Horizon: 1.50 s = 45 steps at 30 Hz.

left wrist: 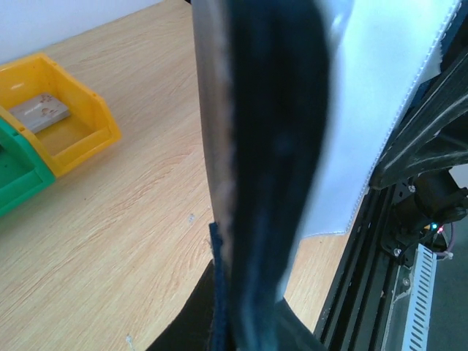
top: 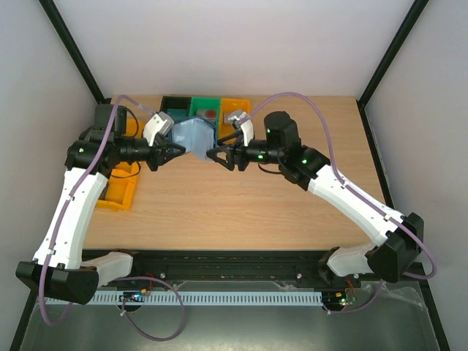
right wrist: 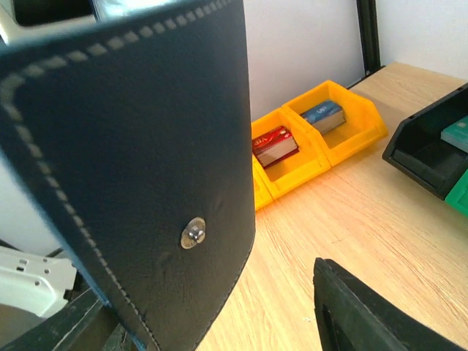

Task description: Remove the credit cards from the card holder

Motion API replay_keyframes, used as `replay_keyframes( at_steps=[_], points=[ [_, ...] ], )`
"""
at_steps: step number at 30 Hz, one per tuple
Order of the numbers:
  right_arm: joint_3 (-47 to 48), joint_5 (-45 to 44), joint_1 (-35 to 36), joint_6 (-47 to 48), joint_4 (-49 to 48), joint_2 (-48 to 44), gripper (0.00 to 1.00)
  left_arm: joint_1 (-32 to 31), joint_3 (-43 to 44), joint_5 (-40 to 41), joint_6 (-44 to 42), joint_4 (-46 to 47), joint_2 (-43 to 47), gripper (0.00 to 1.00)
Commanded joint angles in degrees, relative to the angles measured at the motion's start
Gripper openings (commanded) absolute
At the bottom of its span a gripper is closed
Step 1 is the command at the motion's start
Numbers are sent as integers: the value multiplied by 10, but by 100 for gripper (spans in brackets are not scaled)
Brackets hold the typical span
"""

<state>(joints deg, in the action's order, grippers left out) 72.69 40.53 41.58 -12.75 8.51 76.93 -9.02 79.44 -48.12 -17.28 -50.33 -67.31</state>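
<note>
White walls and a black frame box in a light wood bench, with both arms reaching in to meet at the back middle. Coloured bins sit behind them and off to the left. So the card holder hangs spread open between the two arms, pale blue inside facing the top camera. On its left edge the left gripper is clamped tight, and that wrist cam just gets dark blue leather edge-on. At the lower right edge the right gripper has its jaws apart, one black finger clear of the navy flap. That flap has a silver snap stud. Two yellow bins hold a red pack and a blue pack, print too blurry to read.
</note>
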Motion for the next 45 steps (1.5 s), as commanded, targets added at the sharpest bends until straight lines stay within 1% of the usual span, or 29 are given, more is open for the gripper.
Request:
replay_keyframes(
  at_steps=[1,3,6,8,11,14,17,19,23,24,25,27,28,29,32,34,36,38,39,40,41,44,45],
  points=[
    [12,21,-3,9,22,4,61,3,21,-35,-10,-7,7,2],
    [11,0,-3,-8,4,9,61,3,19,-47,-11,-6,5,2],
    [28,-23,-3,-27,-8,24,53,3,17,-65,-10,-5,5,2],
    [35,-36,-3,-37,-14,32,50,3,18,-68,-12,-7,5,2],
    [34,-63,-2,-64,-46,39,49,3,12,-79,-17,-7,5,2],
    [44,-63,2,-77,-70,50,44,3,4,-89,-13,0,3,2],
    [53,-51,7,-82,-82,59,32,3,-3,-87,-12,3,3,2],
    [56,-47,13,-86,-85,63,26,3,-9,-87,-13,4,3,2],
    [54,-53,30,-81,-77,67,7,3,-13,-75,-10,11,0,2],
    [53,-55,32,-81,-74,67,3,3,-13,-71,-10,12,-1,5],
    [51,-57,34,-82,-73,65,2,3,-13,-67,-9,13,-2,14],
    [49,-67,37,-83,-70,63,2,3,-10,-58,-9,14,-4,50],
    [48,-75,41,-83,-69,62,2,3,-8,-58,-14,12,-4,62],
    [47,-83,45,-82,-65,63,2,3,-4,-60,-23,7,-4,71],
    [53,-115,60,-73,-50,68,2,4,1,-76,-22,14,-5,88],
    [60,-114,71,-65,-43,72,2,3,-6,-71,9,44,-10,91],
    [63,-106,78,-55,-38,72,2,2,-13,-46,41,71,-16,90],
    [60,-85,79,-46,-42,65,2,2,-19,-16,49,84,-21,82],
    [56,-76,79,-41,-44,62,2,2,-22,-8,49,89,-22,74],
    [51,-65,79,-35,-47,58,2,1,-22,-4,50,91,-23,66],
    [46,-54,79,-30,-47,56,2,2,-22,-3,52,94,-24,55],
    [29,-21,79,-11,-43,48,2,3,-20,-14,52,93,-23,17],
    [22,-15,79,-5,-43,41,2,4,-20,-18,50,90,-22,7]
  ],
)
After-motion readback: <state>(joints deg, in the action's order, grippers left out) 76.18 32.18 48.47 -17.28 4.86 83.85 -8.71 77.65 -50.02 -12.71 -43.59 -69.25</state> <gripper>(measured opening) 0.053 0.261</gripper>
